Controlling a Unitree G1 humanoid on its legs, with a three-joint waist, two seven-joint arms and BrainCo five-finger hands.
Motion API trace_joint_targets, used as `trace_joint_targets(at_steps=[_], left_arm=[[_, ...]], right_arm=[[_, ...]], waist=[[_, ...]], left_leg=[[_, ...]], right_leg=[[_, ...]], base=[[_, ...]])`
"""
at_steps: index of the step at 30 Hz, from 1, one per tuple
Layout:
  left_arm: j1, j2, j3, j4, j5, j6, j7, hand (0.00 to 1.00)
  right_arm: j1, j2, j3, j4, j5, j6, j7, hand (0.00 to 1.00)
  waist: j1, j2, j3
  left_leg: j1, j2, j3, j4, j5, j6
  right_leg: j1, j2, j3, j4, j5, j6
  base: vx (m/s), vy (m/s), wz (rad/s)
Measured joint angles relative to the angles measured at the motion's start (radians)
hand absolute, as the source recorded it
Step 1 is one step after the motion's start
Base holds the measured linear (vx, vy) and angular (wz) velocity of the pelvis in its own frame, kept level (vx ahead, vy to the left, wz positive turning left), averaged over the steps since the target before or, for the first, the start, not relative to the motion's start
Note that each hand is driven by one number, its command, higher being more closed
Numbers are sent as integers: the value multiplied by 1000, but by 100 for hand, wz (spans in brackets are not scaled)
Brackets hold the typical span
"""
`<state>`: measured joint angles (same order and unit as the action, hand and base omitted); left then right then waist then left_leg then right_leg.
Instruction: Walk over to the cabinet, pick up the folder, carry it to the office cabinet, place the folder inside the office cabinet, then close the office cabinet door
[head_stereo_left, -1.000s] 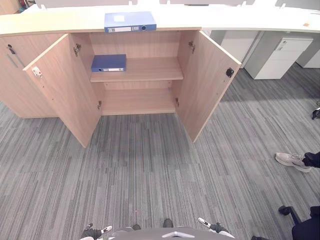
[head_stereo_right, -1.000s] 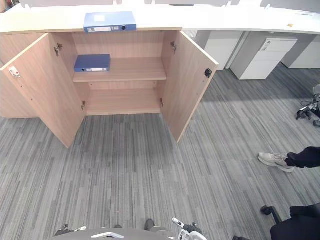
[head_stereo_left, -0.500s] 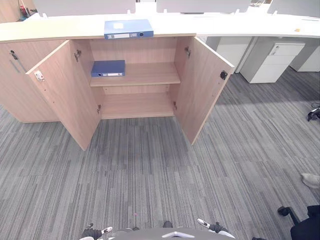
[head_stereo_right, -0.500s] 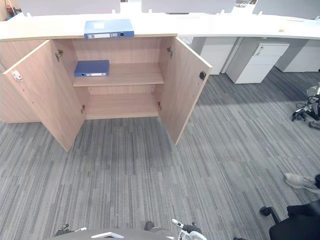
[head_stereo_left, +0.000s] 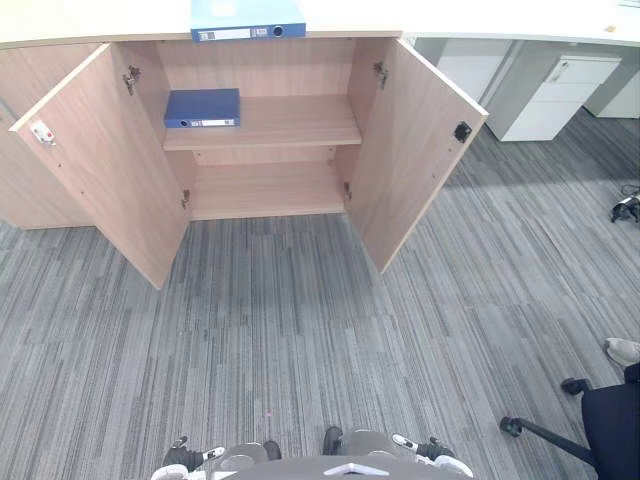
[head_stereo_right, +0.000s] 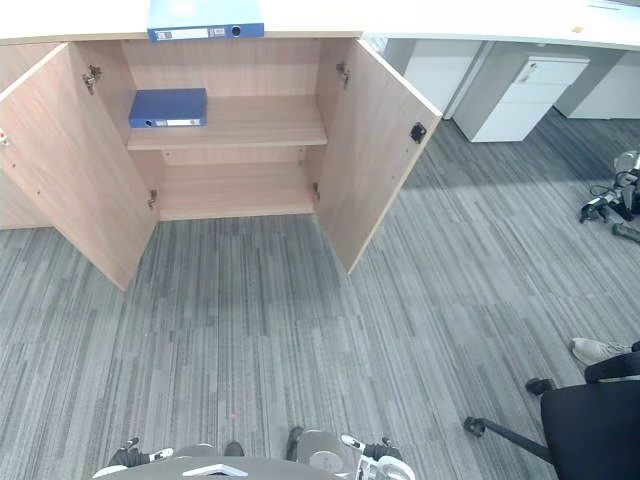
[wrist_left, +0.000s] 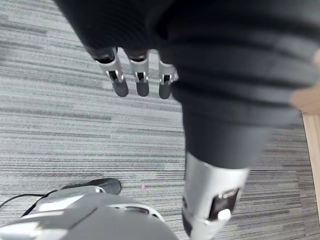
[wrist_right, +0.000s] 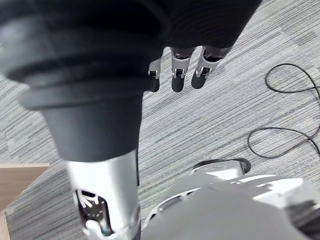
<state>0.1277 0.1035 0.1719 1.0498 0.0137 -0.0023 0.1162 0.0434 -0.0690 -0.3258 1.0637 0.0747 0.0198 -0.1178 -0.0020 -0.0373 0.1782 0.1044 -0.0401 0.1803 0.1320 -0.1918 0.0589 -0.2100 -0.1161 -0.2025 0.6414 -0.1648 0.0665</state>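
Since the earlier frames the head camera has come closer and dipped, so the cabinet (head_stereo_left: 285, 72) sits higher in the picture and the pale countertop (head_stereo_left: 100, 25) is nearly cut off at the upper edge. The person's shoe (head_stereo_left: 623, 350) now lies further down on the right, and more of the black office chair (head_stereo_left: 610, 425) has come into sight there.

The folder (head_stereo_left: 248, 20), light blue, lies flat on the countertop above the open compartment, untouched. A second folder (head_stereo_left: 202, 108), darker, rests on the left end of the upper shelf. Both doors stand wide: the left door (head_stereo_left: 105, 165) and the right door (head_stereo_left: 415, 150) flare out over the grey carpet (head_stereo_left: 300, 330).

The left hand (wrist_left: 142, 80) hangs over the carpet with fingers straight and loose, holding nothing. The right hand (wrist_right: 180, 75) hangs the same way, also empty.

The step in hand looks to be the walk-up, well apart from the cabinet as yet. To do it well the robot should steer for the gap between the two doors, staying square to the shelf so neither door edge catches an arm. It should stop near enough for both hands to reach the countertop. The chair and shoe on the right are worth a wide berth.
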Motion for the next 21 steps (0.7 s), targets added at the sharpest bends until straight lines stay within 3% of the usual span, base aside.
trace_joint_targets(at_steps=[2,4,6,8,10,12,13,14,17,19,21], left_arm=[[-10,1,3,0,0,1,10,0],[-8,0,3,1,0,1,12,0],[-23,2,2,2,0,1,11,0],[-36,5,3,4,1,0,11,0],[-37,-14,25,4,8,-1,11,0],[-50,-37,52,-15,11,-6,10,0],[-63,-62,94,-21,10,-8,10,0],[-65,-85,130,-40,10,-8,9,0],[-68,-118,140,-90,10,-20,7,0],[-86,-120,138,-97,10,-22,6,0],[-93,-122,138,-98,9,-23,7,0]], right_arm=[[-8,0,1,-8,1,-4,-1,0],[-8,-1,4,-9,2,-6,0,0],[-10,-2,9,-15,4,-12,0,0],[18,2,7,-14,4,-13,0,0],[39,2,-6,-14,12,-11,0,0],[30,-3,-14,-25,11,-11,-1,0],[32,-7,-15,-35,14,-15,-1,0],[37,-9,-14,-36,18,-13,-2,0],[49,6,-9,-76,31,-15,-2,0],[32,11,-10,-102,40,-16,-1,0],[11,29,-11,-105,46,-16,-2,0]], waist=[[-3,4,15],[-11,9,16],[-30,16,19],[-40,11,18],[-46,30,8],[-43,48,7],[-41,59,14],[-40,66,19],[-7,46,23],[1,48,25],[18,49,26]], left_leg=[[36,1,-20,-11,-19,6],[65,27,-39,-16,-43,-7],[90,73,-63,-39,-64,-37],[128,81,-97,-56,-87,-75],[158,111,-117,-45,-107,-109],[88,130,-104,109,-90,-155],[6,157,-89,321,-70,-183],[-62,201,-43,526,-79,-183],[-182,294,77,760,-119,-160],[-276,310,108,732,-128,-145],[-340,290,130,571,-129,-139]], right_leg=[[-44,-13,-8,90,-72,-8],[-72,-1,-35,50,-103,-9],[-112,48,-46,-150,-56,-23],[-104,68,-13,-271,16,-44],[-87,76,-22,-252,98,-79],[-66,82,-38,-255,72,-106],[-11,89,-41,-299,66,-114],[67,105,-42,-348,63,-119],[218,123,-28,-422,33,-127],[261,127,-16,-455,13,-120],[304,117,8,-488,9,-111]], base=[[246,-14,27],[254,-61,23],[321,-114,33],[367,-153,53],[579,-243,54],[594,-246,29],[413,-167,24],[613,-230,26],[435,-138,-1],[278,-30,-20],[247,51,-30]])
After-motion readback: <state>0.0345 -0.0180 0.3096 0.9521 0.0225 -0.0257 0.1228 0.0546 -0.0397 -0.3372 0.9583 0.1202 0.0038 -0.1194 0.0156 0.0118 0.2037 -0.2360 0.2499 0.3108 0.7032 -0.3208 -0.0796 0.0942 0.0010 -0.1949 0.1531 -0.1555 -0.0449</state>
